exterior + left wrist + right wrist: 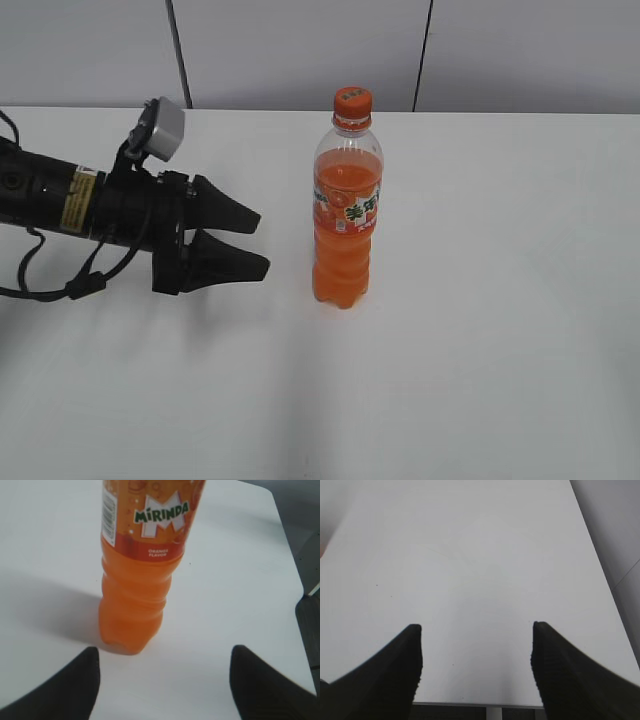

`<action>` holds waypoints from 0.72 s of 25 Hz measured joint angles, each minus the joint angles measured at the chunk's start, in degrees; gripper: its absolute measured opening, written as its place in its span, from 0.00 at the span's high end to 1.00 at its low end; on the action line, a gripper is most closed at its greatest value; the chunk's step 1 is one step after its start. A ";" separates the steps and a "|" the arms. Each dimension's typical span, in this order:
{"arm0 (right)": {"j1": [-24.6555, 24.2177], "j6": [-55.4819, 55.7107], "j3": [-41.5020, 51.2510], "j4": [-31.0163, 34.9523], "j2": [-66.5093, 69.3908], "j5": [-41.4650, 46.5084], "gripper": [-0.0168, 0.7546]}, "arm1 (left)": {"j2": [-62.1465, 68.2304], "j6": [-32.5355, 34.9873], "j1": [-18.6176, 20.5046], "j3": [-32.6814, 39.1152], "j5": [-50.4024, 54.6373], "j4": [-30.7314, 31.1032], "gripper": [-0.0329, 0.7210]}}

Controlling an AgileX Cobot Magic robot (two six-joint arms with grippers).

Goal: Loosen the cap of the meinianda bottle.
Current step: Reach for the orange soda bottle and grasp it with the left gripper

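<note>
The bottle [347, 215] stands upright near the middle of the white surface [500, 350], with the cap [352, 100] seated on its neck at the 12 o'clock end. Nothing touches either of them.

The left hand [255, 243] lies at the bottle's 9 o'clock, level with the lower body and label, near but clearly apart from it. Its jaws stand wide, one above the other in the exterior view, with nothing between them. In the left wrist view the two dark fingers [65, 690] frame the ribbed base of the bottle [135, 605], so the hand looks lined up for a hold on the body rather than the cap.

The right hand [476, 667] is also spread wide and empty, looking down over bare surface; it does not appear in the exterior view, so its place relative to the bottle cannot be told.

Risks, as I judge them:
- The bottle is tall and narrow-footed. A finger arriving off-centre from 9 o'clock could push it over toward 3 o'clock.
- The ribbed plastic may be slick and soft. A weak hold would let the body spin with the cap; a hard one could dent it.
- The cap is small, so the other hand could easily miss it or slip.
</note>
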 joint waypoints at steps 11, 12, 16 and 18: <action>0.00 0.00 0.00 0.00 0.00 0.00 0.31 | 3.97 -2.12 -6.13 -7.06 6.83 -0.71 0.13; 0.00 0.00 0.00 0.00 0.00 0.00 0.31 | 4.72 -2.18 -6.58 -8.04 7.02 -1.02 0.13; 0.00 0.00 0.00 0.00 0.00 -0.05 0.31 | 7.31 -2.24 -8.00 -10.86 7.30 -2.07 0.13; 0.00 0.00 0.00 0.00 0.00 -0.05 0.31 | 8.00 -2.30 -8.68 -11.93 7.30 -2.54 0.14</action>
